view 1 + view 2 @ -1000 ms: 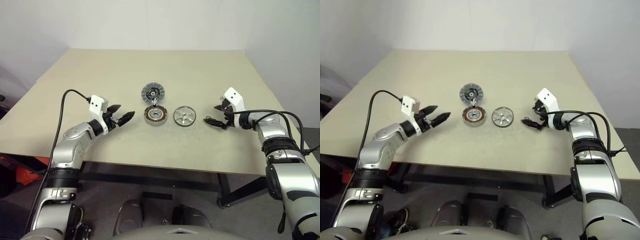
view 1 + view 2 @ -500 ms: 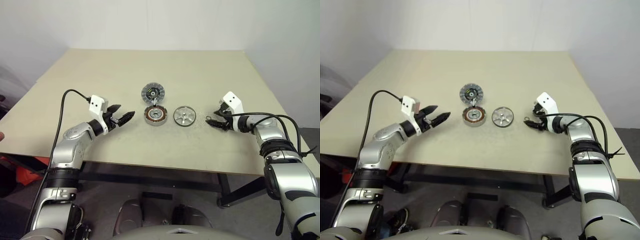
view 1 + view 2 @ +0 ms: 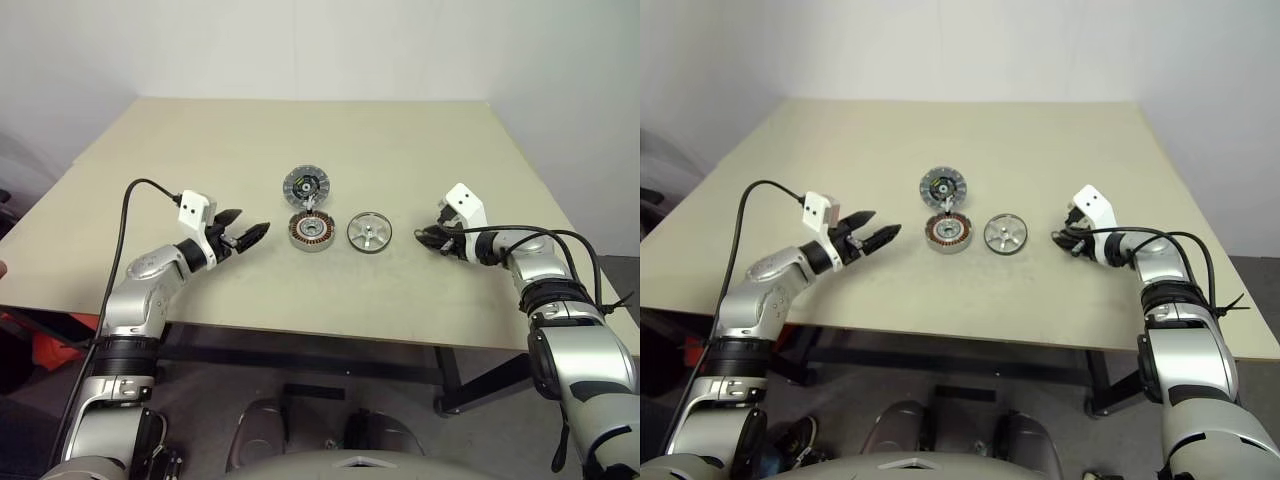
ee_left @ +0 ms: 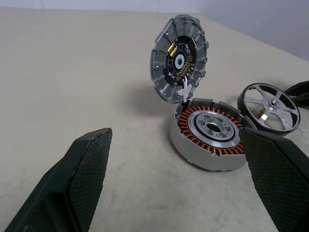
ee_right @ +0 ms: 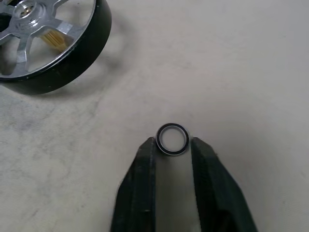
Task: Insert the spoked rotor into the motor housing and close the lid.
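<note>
Right claw is pinching a small ring on the desk. Left claw is gaping, empty. Spoked rotor is lying beside motor housing (lid standing open).

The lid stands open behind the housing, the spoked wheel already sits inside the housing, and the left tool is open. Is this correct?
Not quite. The left wrist view shows the spoked wheel lying on the table beside the housing, not inside it. The lid does stand open, and the left tool is open.

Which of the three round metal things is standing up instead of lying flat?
The lid: it is tipped up on edge behind the motor housing, while the spoked rotor lies flat.
</note>
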